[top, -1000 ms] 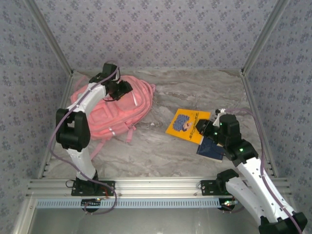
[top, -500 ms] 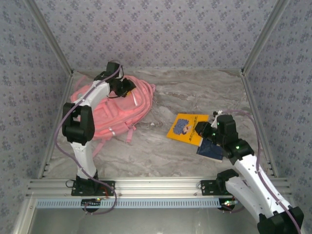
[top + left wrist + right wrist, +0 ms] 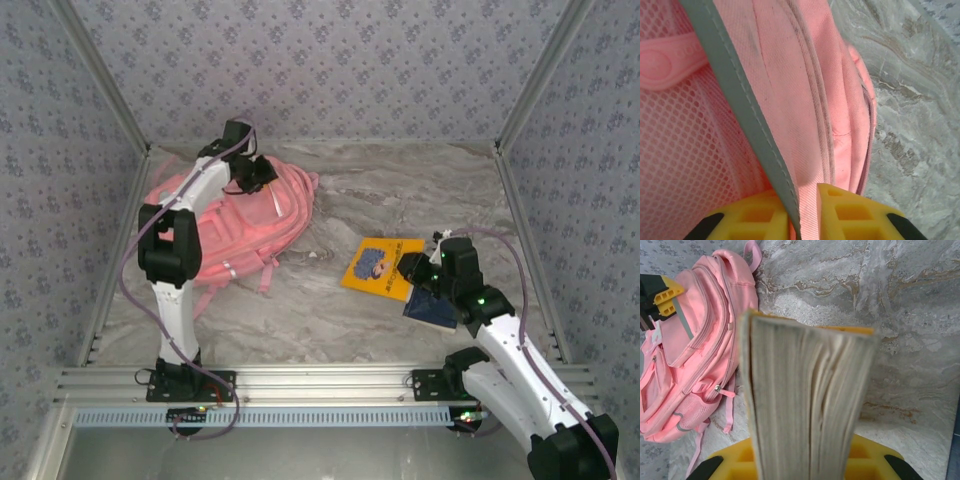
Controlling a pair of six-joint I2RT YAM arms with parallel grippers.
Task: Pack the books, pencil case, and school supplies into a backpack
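Currently the right pincer (image 3: 805,460) is pinching the yellow-orange book (image 3: 805,390), one finger on each cover. The page edge faces the wrist, and the rest of the book extends forward of the fingers. This edge grip probably serves to present the book end-first to an opening. A dark navy book (image 3: 432,305) lies on the table (image 3: 400,190) just behind and beneath this pincer, not yet collected.

The backpack (image 3: 695,340) lies flat, well ahead and to the left of the right pincer. At its far end, the left pincer (image 3: 802,210) is closing around a grey strip (image 3: 740,105) of the backpack, with pink fabric directly ahead of its fingertips. This hold will likely steady or lift the fabric for loading. Whether the main compartment is open cannot be determined.
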